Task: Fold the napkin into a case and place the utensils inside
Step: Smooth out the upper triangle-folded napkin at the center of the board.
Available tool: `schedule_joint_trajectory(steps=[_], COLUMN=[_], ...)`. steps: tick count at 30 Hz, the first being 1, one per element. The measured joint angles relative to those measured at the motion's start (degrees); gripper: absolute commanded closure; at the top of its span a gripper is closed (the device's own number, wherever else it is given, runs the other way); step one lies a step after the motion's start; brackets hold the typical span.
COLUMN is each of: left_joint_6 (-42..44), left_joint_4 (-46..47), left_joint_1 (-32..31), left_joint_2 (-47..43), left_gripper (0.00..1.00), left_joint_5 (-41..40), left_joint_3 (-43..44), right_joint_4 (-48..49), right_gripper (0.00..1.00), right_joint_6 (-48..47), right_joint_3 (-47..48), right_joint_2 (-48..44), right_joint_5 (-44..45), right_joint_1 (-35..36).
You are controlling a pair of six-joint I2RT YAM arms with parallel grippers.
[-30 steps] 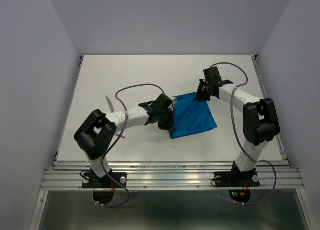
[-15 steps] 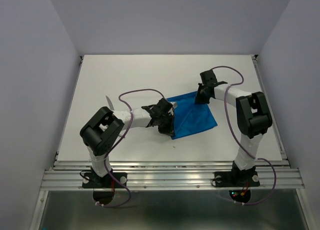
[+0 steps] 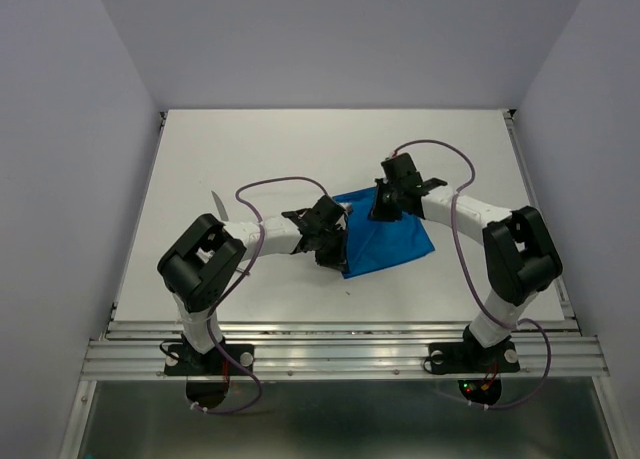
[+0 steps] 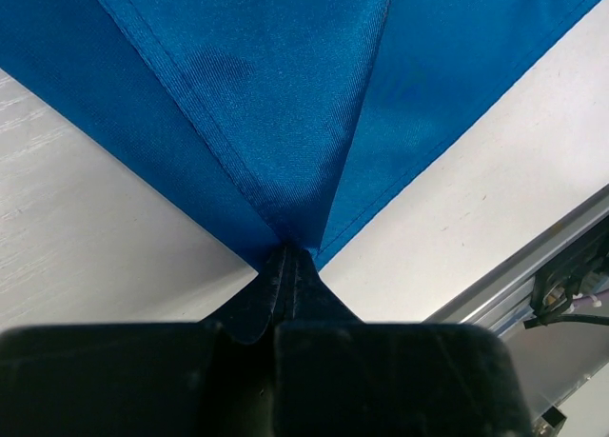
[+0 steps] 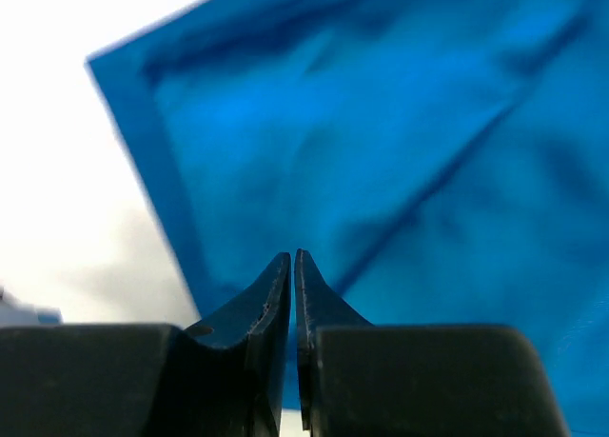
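The bright blue napkin (image 3: 395, 239) lies in loose layers at the table's middle, with a diagonal crease. My left gripper (image 3: 337, 259) is shut on its near-left corner; in the left wrist view the jaws (image 4: 290, 251) pinch the cloth (image 4: 285, 94) where two edges meet. My right gripper (image 3: 378, 211) is over the napkin's far-left part. In the right wrist view its jaws (image 5: 293, 256) are closed over the cloth (image 5: 381, 123), and no cloth shows between them. One slim grey utensil (image 3: 218, 201) lies on the far side of my left forearm, partly hidden by it. The teal-handled utensil and the case are not in view.
The white table (image 3: 270, 149) has a metal rail (image 3: 340, 329) along its near edge and grey walls on three sides. Purple cables loop over both arms.
My right gripper has moved left and nearer, from the napkin's far-right corner to its far-left part. My left gripper has stayed on the near-left corner.
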Motion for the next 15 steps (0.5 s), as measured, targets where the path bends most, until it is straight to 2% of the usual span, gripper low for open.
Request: schedule_joint_trajectory(steps=[4,7,15], left_joint_6=[0.20,0.26,0.39], left_joint_4=[-0.02,-0.02,0.00], left_joint_1=[0.00,0.00,0.00], left_joint_2=[0.04,0.07,0.07], left_gripper=[1.00,1.00,1.00], left_joint_5=[-0.02,0.00,-0.04], left_joint_3=[0.00,0.00,0.00], right_joint_4=[1.73,1.84,2.89], right_gripper=[0.89,0.89,0.87], right_joint_6=[1.57,2.56,2.95], right_joint_3=[-4.68,-7.02,-6.82], right_joint_2=[-0.26,1.42,1.57], right_joint_5=[-1.88,-2.29,-2.03], right_joint_1=[3.67,3.89,3.26])
